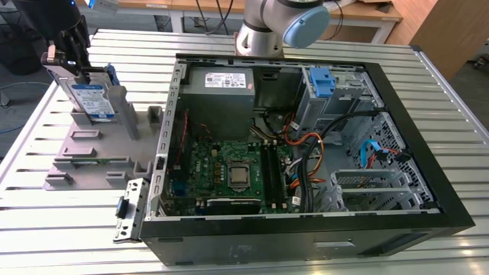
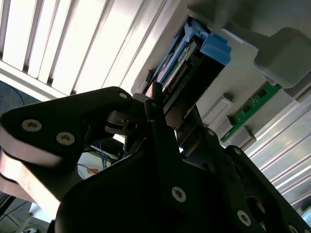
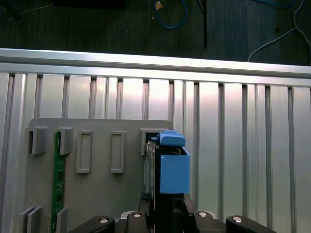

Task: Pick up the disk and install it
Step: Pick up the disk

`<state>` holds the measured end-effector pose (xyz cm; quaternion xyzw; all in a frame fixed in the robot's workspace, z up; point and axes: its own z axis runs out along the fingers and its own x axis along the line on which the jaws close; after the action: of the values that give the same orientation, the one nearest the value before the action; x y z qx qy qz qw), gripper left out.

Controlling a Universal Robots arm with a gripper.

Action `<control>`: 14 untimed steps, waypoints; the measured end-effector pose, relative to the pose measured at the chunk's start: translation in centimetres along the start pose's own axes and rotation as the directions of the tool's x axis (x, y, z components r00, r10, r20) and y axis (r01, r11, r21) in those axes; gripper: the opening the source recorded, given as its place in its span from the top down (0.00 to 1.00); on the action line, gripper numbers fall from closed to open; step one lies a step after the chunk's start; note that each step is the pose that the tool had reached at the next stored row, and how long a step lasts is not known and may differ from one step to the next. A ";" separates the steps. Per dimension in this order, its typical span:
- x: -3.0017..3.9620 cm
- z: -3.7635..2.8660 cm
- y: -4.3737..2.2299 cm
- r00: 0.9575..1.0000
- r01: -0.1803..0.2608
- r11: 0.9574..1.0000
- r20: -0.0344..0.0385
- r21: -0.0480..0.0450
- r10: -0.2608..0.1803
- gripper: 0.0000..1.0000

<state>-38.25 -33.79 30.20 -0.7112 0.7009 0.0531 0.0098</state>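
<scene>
Disk [image 1: 91, 98]: flat silver rectangle with a white-and-blue label, framed by a bright blue plastic caddy. It stands upright on its edge in a slot at the far corner of a grey holder [image 1: 95, 146], toward the exterior view's left and outside the computer case [image 1: 306, 235]. In the first wrist view the disk [image 3: 172, 167] is seen edge-on: dark body, smooth blue caddy wall, and a blue tab at the end that sits in the holder.

Pincer [image 1: 67, 60]: black, bolted plates with visible screw heads. It sits over the disk's upper end and straddles it. In both wrist views the disk [image 2: 194, 51] runs straight into the pincer [image 3: 167, 216] [image 2: 167, 104]. I cannot tell whether the pincer is clamped on the disk or apart from it.

Holder: matte grey moulded plate with raised rectangular posts and slots. A green memory stick [image 3: 57, 170] lies in another of its slots, well apart from the disk.

Desk [image 1: 68, 229]: ribbed, shiny aluminium slats. It carries the holder and, just beside it, the case.

Case: black, lying open on its side. Inside it:
- A grey power supply box [image 1: 221, 86] with a white label sits in the far corner.
- A bare blue bracket [image 1: 322, 80] sits in the metal bay next to the box.
- A green motherboard [image 1: 229, 169] lies nearer the camera.
- Black and orange cables [image 1: 306, 150] loop between the motherboard and the bay.
- A thin blue cable [image 1: 370, 152] runs toward the exterior view's right.

The arm's grey-and-blue base joint [image 1: 275, 23] stands behind the case.
</scene>
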 end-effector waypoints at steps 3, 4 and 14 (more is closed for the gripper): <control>0.00 0.00 0.00 1.000 0.000 1.000 0.000 0.000 0.000 0.65; 0.00 0.00 0.00 1.000 0.000 1.000 0.000 0.000 0.000 0.65; 0.00 0.01 0.00 1.000 -0.013 1.000 0.001 0.001 0.013 0.65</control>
<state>-38.25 -33.80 30.19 -0.7066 0.7056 0.0531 0.0102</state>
